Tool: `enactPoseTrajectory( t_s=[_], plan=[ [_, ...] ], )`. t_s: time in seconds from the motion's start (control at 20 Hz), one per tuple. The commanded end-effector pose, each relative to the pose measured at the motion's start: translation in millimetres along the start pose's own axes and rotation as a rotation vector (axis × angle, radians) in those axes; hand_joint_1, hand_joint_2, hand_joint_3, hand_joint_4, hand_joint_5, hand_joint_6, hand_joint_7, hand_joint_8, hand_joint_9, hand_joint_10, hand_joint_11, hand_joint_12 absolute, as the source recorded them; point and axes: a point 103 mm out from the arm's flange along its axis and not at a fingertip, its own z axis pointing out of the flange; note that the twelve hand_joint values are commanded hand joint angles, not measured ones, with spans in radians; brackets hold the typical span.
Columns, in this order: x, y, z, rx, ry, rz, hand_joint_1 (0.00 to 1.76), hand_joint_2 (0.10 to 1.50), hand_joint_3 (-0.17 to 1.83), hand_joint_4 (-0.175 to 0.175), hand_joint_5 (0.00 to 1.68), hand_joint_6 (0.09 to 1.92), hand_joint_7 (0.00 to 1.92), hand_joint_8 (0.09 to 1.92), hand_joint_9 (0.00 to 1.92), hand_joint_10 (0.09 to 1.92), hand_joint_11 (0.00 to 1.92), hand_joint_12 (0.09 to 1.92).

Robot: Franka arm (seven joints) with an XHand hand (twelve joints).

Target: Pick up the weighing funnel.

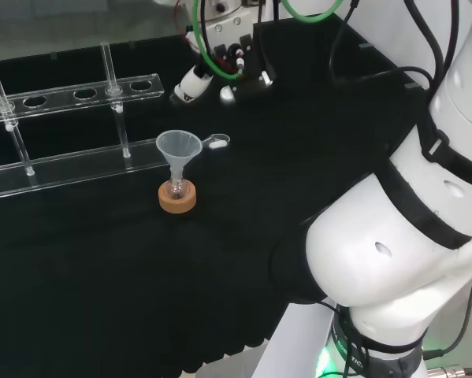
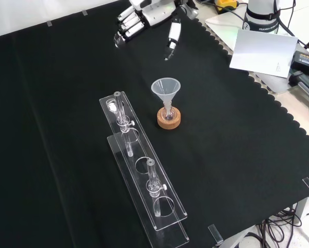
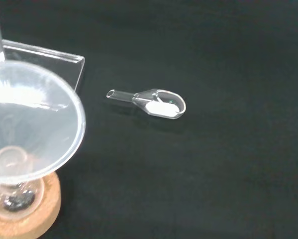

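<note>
The hand (image 2: 146, 16) hovers empty, fingers relaxed. In the head view the weighing funnel (image 1: 217, 142) lies just nearer than its fingertips, untouched, its long axis roughly left-right, close beside the funnel (image 1: 176, 148).

We see bright, even light from overhead, and the matt black cloth (image 1: 102, 299) swallows most of it, so shadows barely show, save a faint one just beside the weighing funnel (image 3: 158, 103). The white links (image 1: 377, 236) at the cloth's right edge in the head view shine almost washed out, with a green glow beneath. Glare runs in thin lines along the rack (image 1: 70, 169) and sits as a white patch inside the funnel (image 3: 29, 99).
</note>
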Motion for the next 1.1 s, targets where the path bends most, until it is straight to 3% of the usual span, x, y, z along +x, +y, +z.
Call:
enactPoseTrajectory(
  t_s=[0.05, 0.45, 0.75, 1.1],
  plan=[
    [-33.4, 22.7, 1.5, 0.03, 0.028, 0.035, 0.53, 0.76, 0.18, -0.064, 0.21, 0.09, 0.08, 0.7, 0.32, 0.73, 0.16, 1.43],
    [-56.0, 41.4, 7.5, 0.011, 0.041, 0.066, 0.59, 0.77, 0.2, -0.061, 0.33, 0.09, 0.19, 0.71, 0.43, 0.69, 0.23, 1.39],
    [-62.1, 85.0, 25.7, 0.064, -0.001, 0.05, 0.76, 0.77, 0.25, -0.053, 0.44, 0.09, 0.3, 0.7, 0.54, 0.63, 0.33, 1.35],
    [-59.3, 118.1, 59.3, 0.099, -0.032, 0.008, 0.8, 0.74, 0.29, -0.046, 0.47, 0.09, 0.34, 0.69, 0.57, 0.6, 0.38, 1.32]
  ],
)
